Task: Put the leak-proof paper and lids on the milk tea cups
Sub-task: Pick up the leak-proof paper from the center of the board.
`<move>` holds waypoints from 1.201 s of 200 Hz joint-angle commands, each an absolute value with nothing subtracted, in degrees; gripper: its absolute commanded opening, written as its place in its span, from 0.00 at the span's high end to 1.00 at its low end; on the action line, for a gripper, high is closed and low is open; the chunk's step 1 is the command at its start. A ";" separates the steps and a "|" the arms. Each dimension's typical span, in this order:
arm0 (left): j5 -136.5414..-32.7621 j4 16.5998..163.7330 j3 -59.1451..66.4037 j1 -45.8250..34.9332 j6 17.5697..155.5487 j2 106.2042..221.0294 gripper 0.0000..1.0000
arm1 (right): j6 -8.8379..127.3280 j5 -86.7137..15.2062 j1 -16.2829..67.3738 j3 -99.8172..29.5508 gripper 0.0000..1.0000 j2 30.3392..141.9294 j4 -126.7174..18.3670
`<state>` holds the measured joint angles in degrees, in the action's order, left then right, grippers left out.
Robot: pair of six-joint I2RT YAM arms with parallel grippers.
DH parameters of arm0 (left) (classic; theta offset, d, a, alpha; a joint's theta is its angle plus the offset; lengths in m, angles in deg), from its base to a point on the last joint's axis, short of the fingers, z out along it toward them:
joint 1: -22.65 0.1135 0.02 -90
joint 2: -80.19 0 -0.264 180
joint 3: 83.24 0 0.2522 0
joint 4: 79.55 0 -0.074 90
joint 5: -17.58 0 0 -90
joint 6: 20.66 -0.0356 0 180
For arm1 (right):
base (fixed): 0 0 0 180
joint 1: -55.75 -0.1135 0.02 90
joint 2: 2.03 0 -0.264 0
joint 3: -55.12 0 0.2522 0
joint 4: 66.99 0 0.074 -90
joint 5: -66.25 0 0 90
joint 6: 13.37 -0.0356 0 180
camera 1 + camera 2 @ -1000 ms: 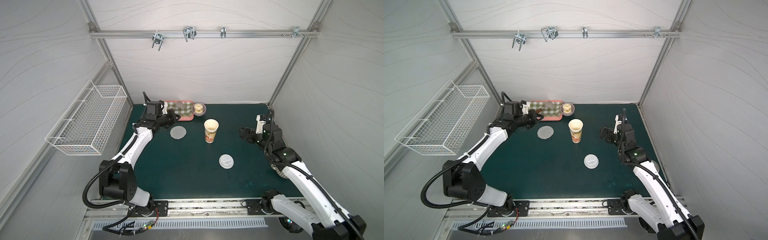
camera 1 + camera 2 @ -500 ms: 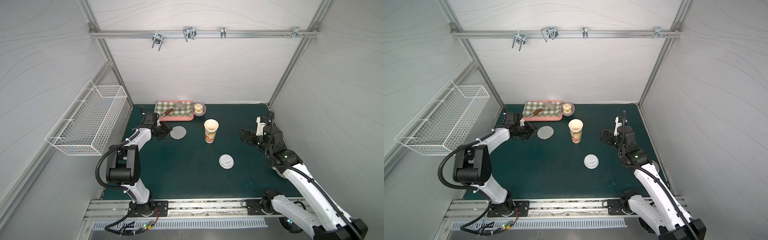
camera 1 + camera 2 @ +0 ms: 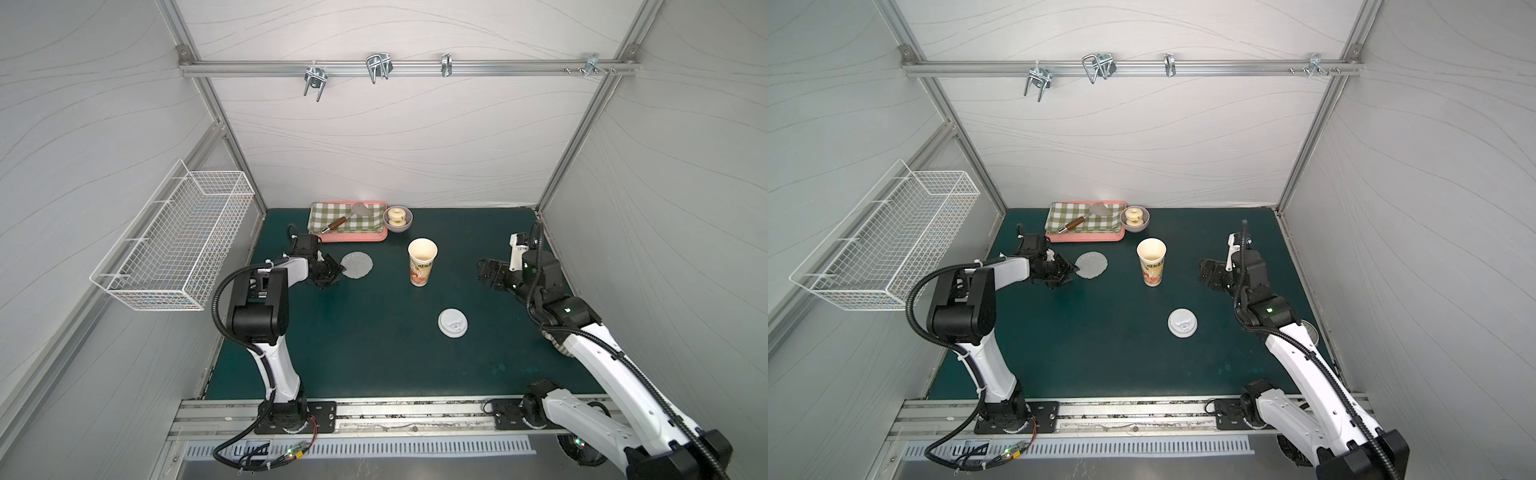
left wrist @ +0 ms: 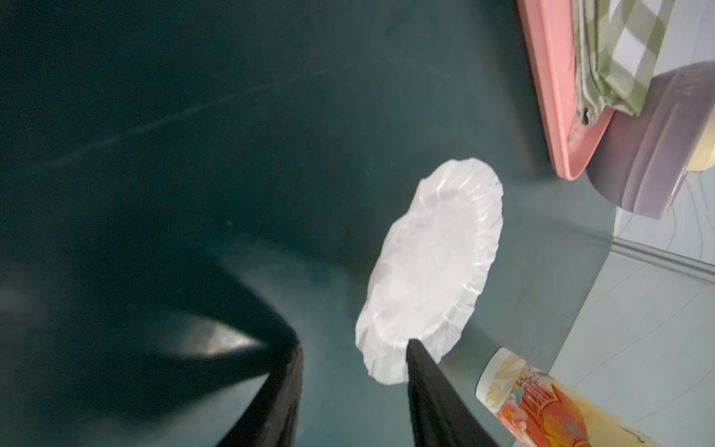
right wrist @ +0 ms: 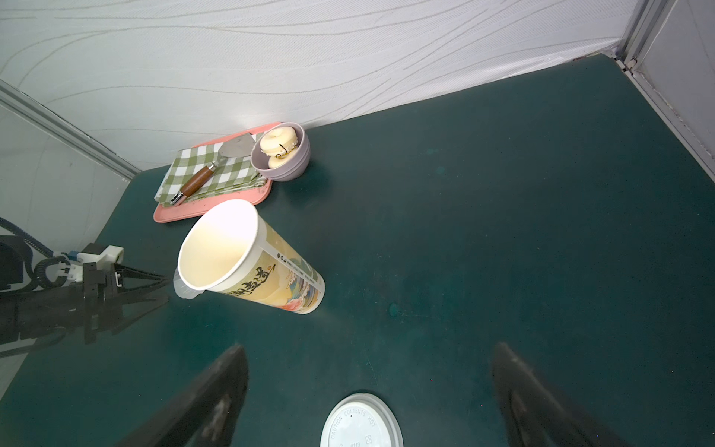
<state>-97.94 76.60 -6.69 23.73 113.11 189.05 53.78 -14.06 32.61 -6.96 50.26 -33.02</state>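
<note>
The leak-proof paper (image 3: 356, 264) (image 3: 1091, 264) lies flat on the green mat, a thin round whitish sheet with a crinkled edge. To its right the milk tea cup (image 3: 422, 259) (image 3: 1151, 262) stands upright with its mouth uncovered. My left gripper (image 3: 332, 272) (image 4: 354, 346) sits low at the paper's left edge, open. In the left wrist view one fingertip (image 4: 412, 348) overlaps the paper (image 4: 433, 267) rim; nothing is gripped. My right gripper (image 3: 484, 272) (image 5: 367, 354) hovers open to the right of the cup (image 5: 251, 267), holding nothing.
A white plastic lid (image 3: 452, 323) (image 5: 361, 422) lies on the mat in front of the cup. At the back stand a pink tray (image 3: 353, 239) with a checked cloth and spatula, and a lilac bowl (image 3: 398, 228). A wire basket (image 3: 174, 245) hangs on the left wall.
My left arm has dropped from above the tray down to the mat beside the paper, and its gripper has gone from shut to open. The right arm has barely moved.
</note>
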 commanded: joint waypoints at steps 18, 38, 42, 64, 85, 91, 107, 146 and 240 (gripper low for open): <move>-100.74 82.45 -4.73 23.38 115.40 193.43 0.59 | 54.34 -12.61 32.28 -7.34 0.01 50.67 -33.64; -100.83 82.16 -3.26 22.66 115.32 194.85 0.62 | 54.35 -12.46 32.28 -7.34 0.01 50.66 -33.67; -100.90 82.33 -3.14 22.51 115.33 195.23 0.63 | 54.31 -12.50 32.28 -7.36 0.01 50.62 -33.65; -101.13 83.10 -2.53 21.90 115.39 196.29 0.83 | 54.27 -12.50 32.20 -7.48 0.01 50.56 -33.45; -101.88 83.35 -2.58 21.93 115.70 195.64 1.00 | 54.03 -12.42 32.19 -7.43 0.01 50.22 -33.05; -102.02 83.26 -2.67 21.88 115.65 194.97 1.00 | 53.85 -12.42 32.20 -7.36 0.01 50.13 -33.04; -102.73 82.70 -3.07 21.94 115.62 191.91 1.00 | 53.84 -12.53 32.11 -7.34 0.01 49.75 -32.82; -105.67 81.09 -2.55 21.85 116.77 181.62 1.00 | 53.74 -12.73 32.11 -7.08 0.01 49.08 -32.66; -112.96 84.61 11.13 10.47 125.47 173.36 1.00 | 52.53 -12.75 31.84 -6.17 0.01 47.84 -32.56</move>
